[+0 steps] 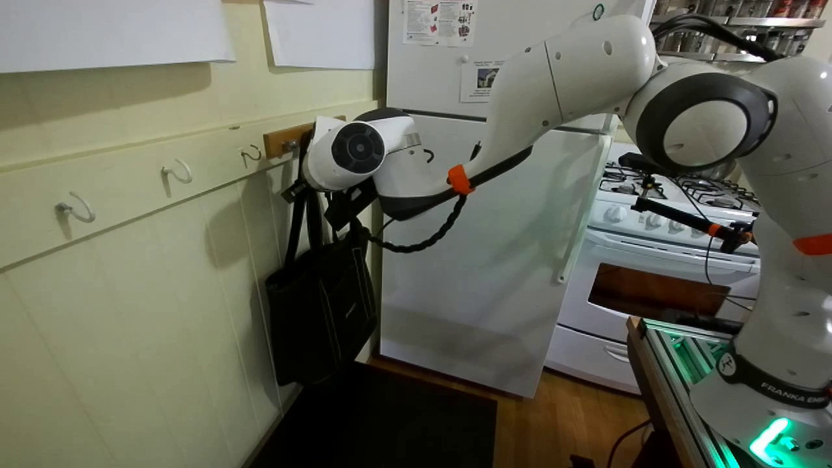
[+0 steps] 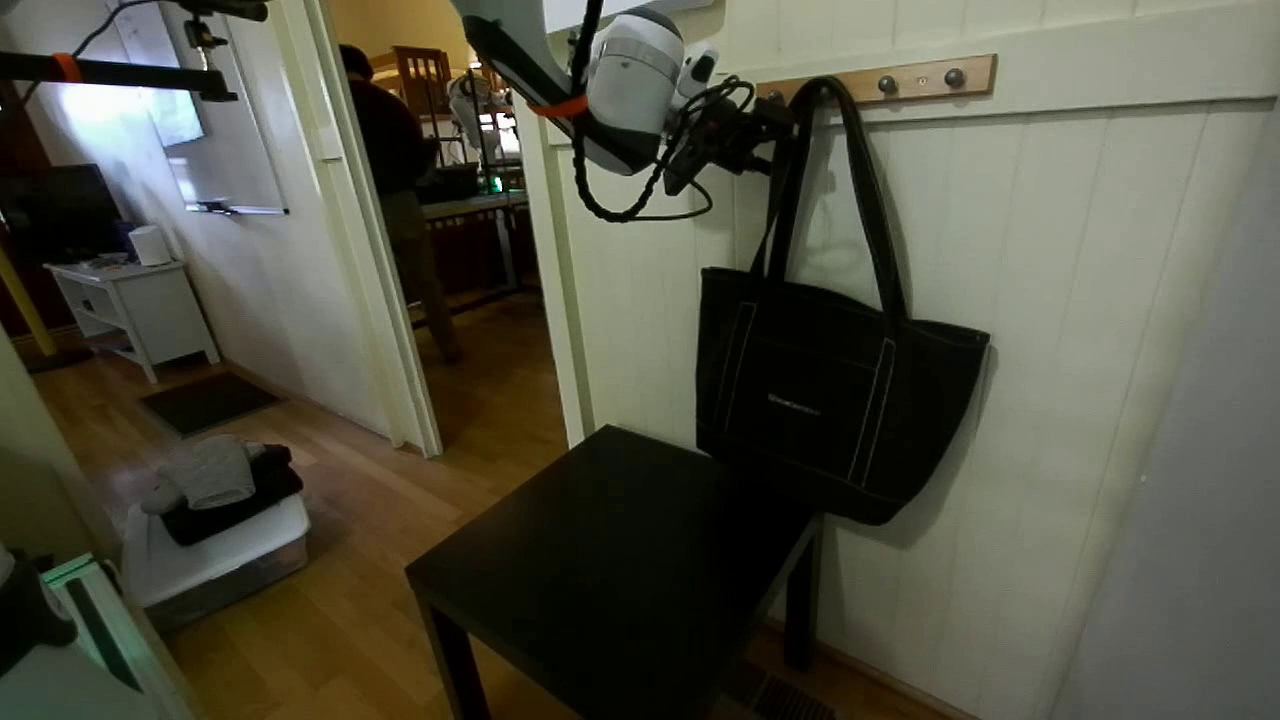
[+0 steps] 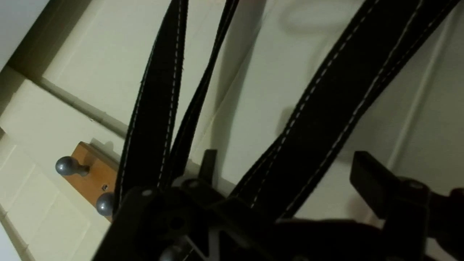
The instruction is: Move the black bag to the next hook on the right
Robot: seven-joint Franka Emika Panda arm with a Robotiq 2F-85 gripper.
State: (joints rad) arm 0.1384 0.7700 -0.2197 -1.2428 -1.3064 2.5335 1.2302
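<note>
Your gripper (image 3: 285, 161) is unclenched, its fingers (image 3: 370, 183) well apart, with a strap (image 3: 331, 98) of the black bag (image 2: 800, 390) showing between them in the wrist view. The bag hangs by its straps at the wooden rack (image 2: 918, 88) on the wall (image 2: 1050, 260); in an exterior view you have two knobs (image 2: 955, 77) right of the strap tops

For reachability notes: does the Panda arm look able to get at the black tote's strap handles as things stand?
Probably yes: the gripper is open, and in the wrist view one strap appears between its fingers with nothing visibly blocking it, though depth is uncertain.
</note>
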